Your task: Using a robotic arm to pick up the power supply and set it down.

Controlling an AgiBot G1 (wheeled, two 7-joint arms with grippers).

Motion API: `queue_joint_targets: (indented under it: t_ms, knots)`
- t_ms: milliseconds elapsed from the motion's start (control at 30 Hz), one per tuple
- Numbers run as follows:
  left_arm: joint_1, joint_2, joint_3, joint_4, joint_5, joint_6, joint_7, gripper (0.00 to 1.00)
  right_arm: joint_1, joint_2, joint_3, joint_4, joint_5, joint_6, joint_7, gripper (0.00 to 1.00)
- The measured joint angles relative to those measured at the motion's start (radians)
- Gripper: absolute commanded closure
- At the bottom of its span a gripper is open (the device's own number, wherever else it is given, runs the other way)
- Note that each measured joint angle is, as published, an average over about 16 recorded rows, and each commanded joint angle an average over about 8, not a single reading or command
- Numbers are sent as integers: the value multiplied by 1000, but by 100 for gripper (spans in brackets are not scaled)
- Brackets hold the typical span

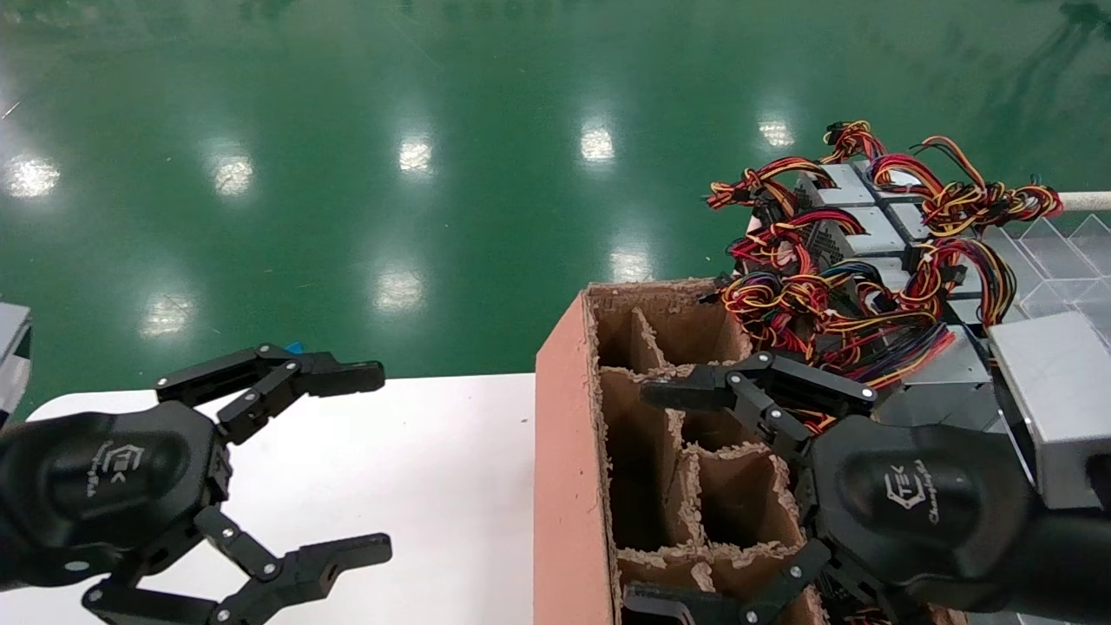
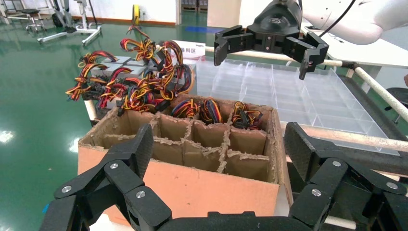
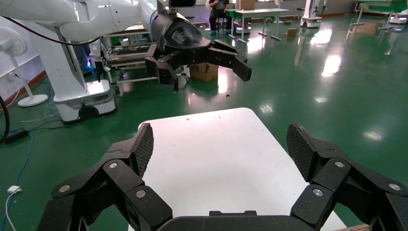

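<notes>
Several grey power supplies (image 1: 855, 230) with red, yellow, black and blue wire bundles are piled at the back right, beyond the cardboard box; the same power supplies (image 2: 118, 72) show in the left wrist view. More wire bundles (image 2: 207, 109) fill the box's far cells. My right gripper (image 1: 642, 499) hangs open and empty over the box's near cells, facing the white table (image 3: 216, 159). My left gripper (image 1: 382, 464) is open and empty above that table, facing the box. Each wrist view shows its own gripper wide open: left gripper (image 2: 219, 144), right gripper (image 3: 219, 144).
A brown cardboard divided box (image 1: 564, 451) stands on the table's right part, and several of its near cells (image 2: 202, 154) hold nothing. A clear plastic compartment tray (image 1: 1055, 260) lies at the far right. The green floor (image 1: 434, 174) lies beyond the table edge.
</notes>
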Motion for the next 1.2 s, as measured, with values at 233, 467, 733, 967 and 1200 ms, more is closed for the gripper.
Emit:
queue_joint_targets:
  t_ms: [233,467,733,967,1200]
  knots:
    - [0,0,0,0,0,0,0,0,1,1,1,-3,-2,0,-1,0]
    - [0,0,0,0,0,0,0,0,2,1,1,-4,-2,0,-1,0]
    - [0,0,0,0,0,0,0,0,3,2,2,-5,-3,0,-2,0]
    - [0,0,0,0,0,0,0,0,3,2,2,-6,-3,0,-2,0]
    - [0,0,0,0,0,0,0,0,4,2,2,-6,-4,0,-2,0]
